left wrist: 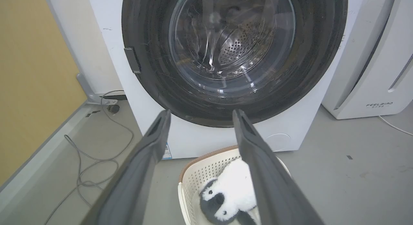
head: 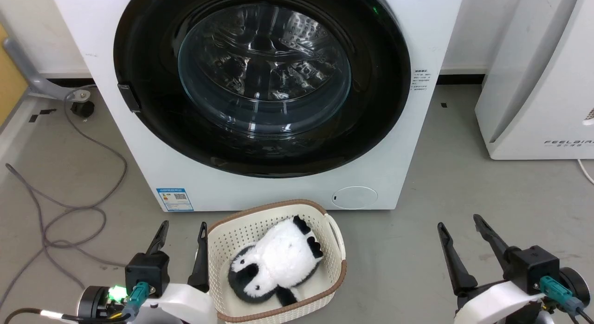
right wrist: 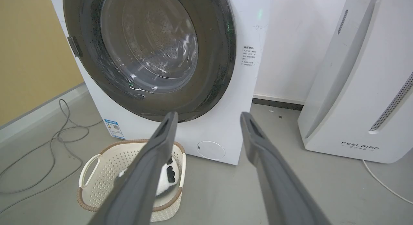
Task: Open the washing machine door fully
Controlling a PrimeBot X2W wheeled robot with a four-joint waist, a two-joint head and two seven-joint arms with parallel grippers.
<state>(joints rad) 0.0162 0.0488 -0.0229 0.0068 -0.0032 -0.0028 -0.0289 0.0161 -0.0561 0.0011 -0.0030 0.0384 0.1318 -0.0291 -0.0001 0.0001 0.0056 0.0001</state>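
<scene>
Left gripper (head: pixel 184 223), right gripper (head: pixel 458 221): both low in front of washing machine (head: pixel 278 189), fingers spread wide, holding nothing, clear of it. Washing machine door (head: pixel 153 106) closed, flush against machine front. Basket (head: pixel 274 207) with black-and-white plush toy (head: pixel 278 261) on floor just before machine, beside left gripper.

The head camera looked forward and down from close by onto the front of the washing machine (head: pixel 408 175) and the basket (head: pixel 241 236) on the floor (head: pixel 455 184). The left wrist camera faced the washing machine door (left wrist: pixel 151 73) almost squarely. The right wrist camera viewed it obliquely, from further right. All three shared door and basket.
</scene>
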